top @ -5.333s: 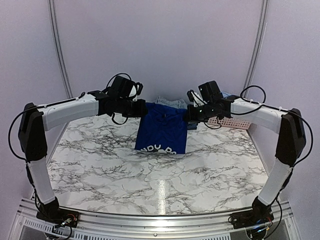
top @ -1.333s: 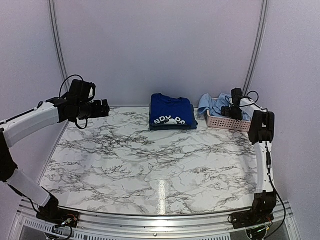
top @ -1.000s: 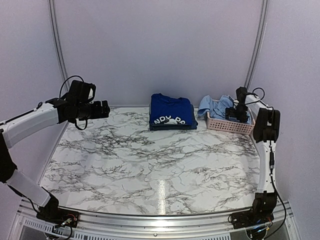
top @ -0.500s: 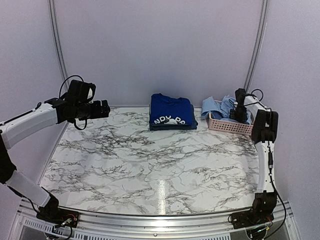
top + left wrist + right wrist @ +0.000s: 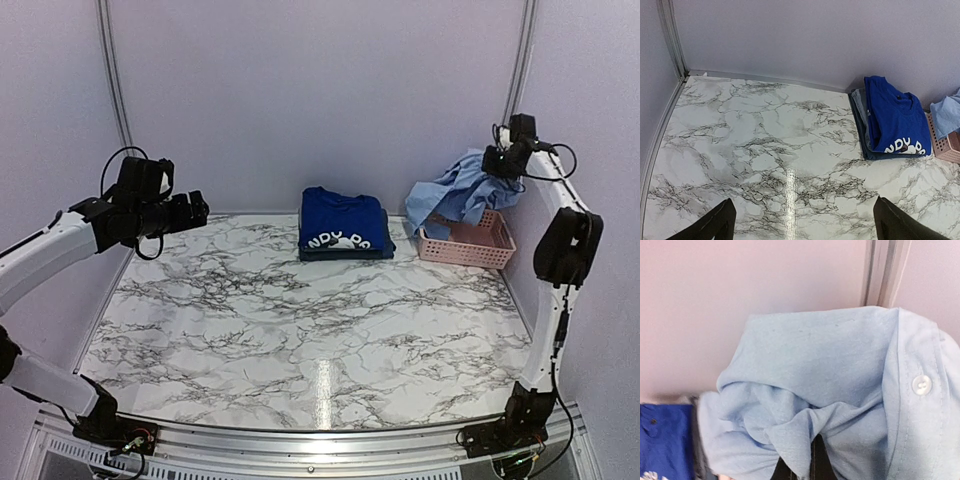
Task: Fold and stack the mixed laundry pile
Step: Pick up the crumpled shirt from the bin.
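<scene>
My right gripper is raised high over the pink basket, shut on a light-blue collared shirt that hangs down from it into the basket. In the right wrist view the shirt fills the frame, bunched around my closed fingertips, a white button showing at the right. A folded stack, with the royal-blue T-shirt with white lettering on top of denim, lies at the back centre of the table. My left gripper hovers open at the left, far from the stack.
The marble table runs to grey walls at the back and both sides. The pink lattice basket stands in the back right corner against the wall. A metal rail borders the near edge by the arm bases.
My right gripper shut on the light-blue shirt in the basket and lifted it high above the basket. The left arm drew back slightly to the left, now open.
</scene>
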Robot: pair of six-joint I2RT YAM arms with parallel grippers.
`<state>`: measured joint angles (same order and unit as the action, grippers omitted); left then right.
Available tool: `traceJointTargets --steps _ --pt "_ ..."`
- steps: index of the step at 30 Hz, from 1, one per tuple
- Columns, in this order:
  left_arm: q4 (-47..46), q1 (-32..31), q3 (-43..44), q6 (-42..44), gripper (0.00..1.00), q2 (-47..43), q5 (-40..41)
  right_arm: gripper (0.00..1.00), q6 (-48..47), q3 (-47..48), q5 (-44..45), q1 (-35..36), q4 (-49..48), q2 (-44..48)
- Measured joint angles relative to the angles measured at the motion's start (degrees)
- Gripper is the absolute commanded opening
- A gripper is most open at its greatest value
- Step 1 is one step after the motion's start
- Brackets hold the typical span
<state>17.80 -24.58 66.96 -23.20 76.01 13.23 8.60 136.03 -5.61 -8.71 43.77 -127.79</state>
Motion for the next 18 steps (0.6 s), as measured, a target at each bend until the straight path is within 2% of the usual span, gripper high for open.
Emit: traceJointTargets --steps 10,18 --pt "0.1 0.0 -2.4 -1.4 0.99 -6.4 1.0 0.0 8.7 2.9 -15.8 3.1 -10.0 13.1" --pt "0.1 0.0 -6.2 -2.3 0.99 -10.9 0.6 0.0 16.3 2.0 -25.0 16.8 -12.5 19.4"
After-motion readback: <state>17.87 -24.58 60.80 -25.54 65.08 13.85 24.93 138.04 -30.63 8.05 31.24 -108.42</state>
